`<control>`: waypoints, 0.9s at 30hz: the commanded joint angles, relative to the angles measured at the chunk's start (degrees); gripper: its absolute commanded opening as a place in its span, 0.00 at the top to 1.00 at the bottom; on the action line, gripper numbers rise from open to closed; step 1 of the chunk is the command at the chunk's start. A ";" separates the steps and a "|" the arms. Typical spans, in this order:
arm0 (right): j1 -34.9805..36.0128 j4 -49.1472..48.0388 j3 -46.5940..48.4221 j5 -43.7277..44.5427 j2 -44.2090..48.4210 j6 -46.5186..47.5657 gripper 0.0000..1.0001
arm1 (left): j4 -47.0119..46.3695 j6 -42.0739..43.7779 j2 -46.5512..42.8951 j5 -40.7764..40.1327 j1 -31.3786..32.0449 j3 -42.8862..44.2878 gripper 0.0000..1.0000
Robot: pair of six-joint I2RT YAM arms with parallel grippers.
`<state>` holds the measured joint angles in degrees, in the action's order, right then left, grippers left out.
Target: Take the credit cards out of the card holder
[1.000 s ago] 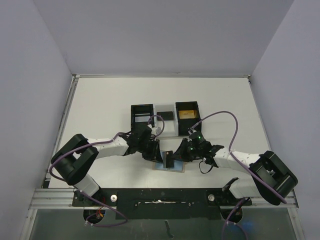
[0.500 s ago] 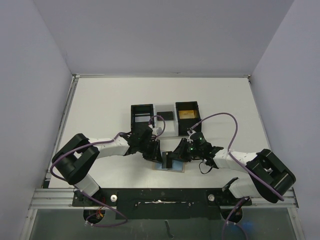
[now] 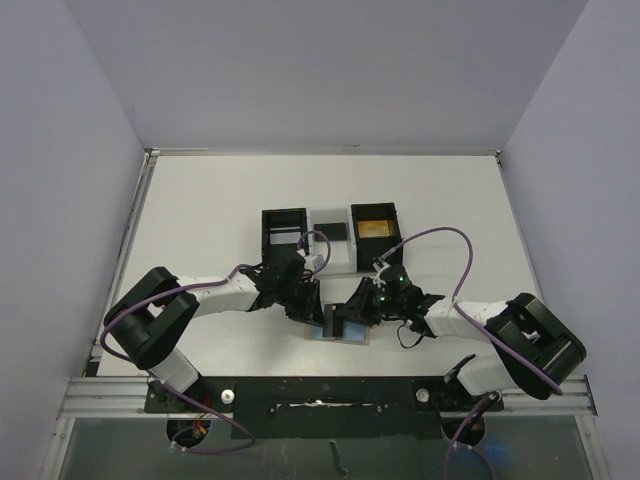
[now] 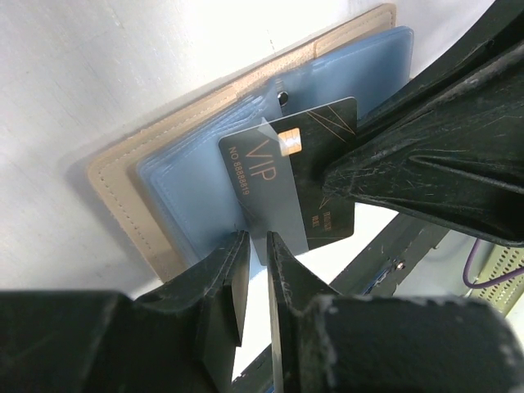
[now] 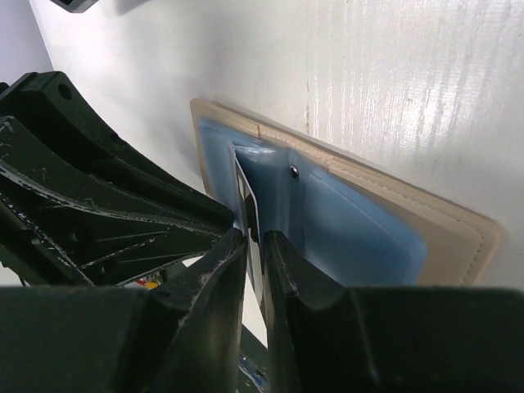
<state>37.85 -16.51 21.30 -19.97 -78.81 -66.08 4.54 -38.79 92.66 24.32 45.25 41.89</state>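
Now I see my right gripper (image 5: 252,237) pinched narrow on the edge of 1 black VIP card (image 4: 270,176), and my left gripper (image 4: 258,246), its 2 fingers almost together, nips that same card's lower corner. The card stands up from the 1 card holder (image 4: 115,168), which lies open and flat on the table (image 3: 200,220) near its front edge, showing 2 blue panels (image 4: 188,184). Beyond it sit 3 boxes side by side, the outer 2 black and the middle one white, 1 gold card (image 3: 375,228) in the right one.
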 commanded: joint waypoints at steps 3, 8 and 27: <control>-0.02 -5.00 -0.33 -2.39 0.09 0.23 0.84 | 2.61 0.78 1.14 -4.60 0.45 -1.41 0.85; 0.18 -5.04 -0.53 -3.35 0.23 0.43 0.80 | 2.41 0.74 0.96 -4.45 0.45 -1.67 0.85; 2.45 -5.02 -1.37 1.07 0.24 -1.92 0.93 | 2.39 0.47 0.50 -4.63 0.44 -2.11 0.86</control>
<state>40.21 -20.05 19.75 -20.93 -79.94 -68.03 4.27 -39.79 92.53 24.03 45.28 41.54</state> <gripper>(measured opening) 0.090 0.141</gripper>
